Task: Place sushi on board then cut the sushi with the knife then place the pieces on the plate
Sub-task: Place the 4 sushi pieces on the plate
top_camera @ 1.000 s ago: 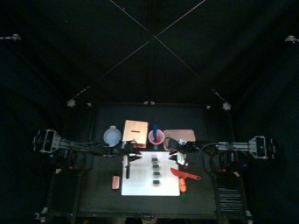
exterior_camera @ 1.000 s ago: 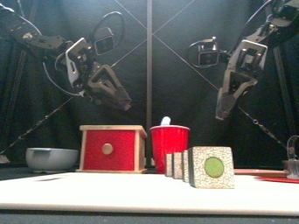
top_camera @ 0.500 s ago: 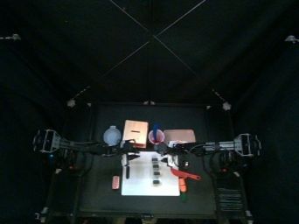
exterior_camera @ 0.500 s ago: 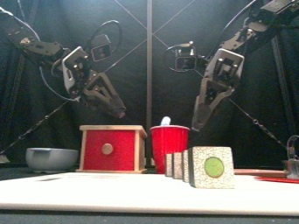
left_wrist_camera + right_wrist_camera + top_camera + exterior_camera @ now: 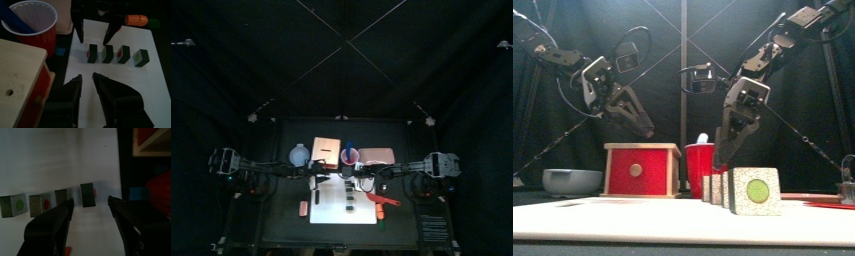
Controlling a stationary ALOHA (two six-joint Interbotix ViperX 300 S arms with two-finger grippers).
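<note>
– Sushi (image 5: 346, 195), top view: position?
– Four dark green blocks in a column at centre frame, on the white cutting board (image 5: 318, 225). They are already apart, with gaps between them. The pink plate (image 5: 376, 155) lies above the board in the picture, beside the red cup (image 5: 350, 155). The right gripper (image 5: 360, 183) sits at the column's upper end.

– Front view?
– The blocks stand on edge at lower centre-right, a pale face with a green centre toward the camera. The right gripper hangs just above the rear blocks, by the cup's right edge. The left one is raised at left, over the wooden box (image 5: 641, 170).

– Left wrist view: pincers?
– Left jaws slightly apart, holding nothing. The right jaws, at upper centre, are spread wide above the block nearest the cup. A blue knife (image 5: 12, 20) stands in the cup.

– Right wrist view?
– Jaws parted and empty. The end block lies in line between their tips, not yet enclosed.

– Handling assessment?
– Judged to be rigid, light toy pieces, likely smooth-sided. They are thin and upright, so prone to toppling. Grip the end block across its two flat faces, low on the body. One jaw must enter the narrow gap beside its neighbour, and a misjudged descent could knock the row over. Moderate pressure should suffice.
</note>
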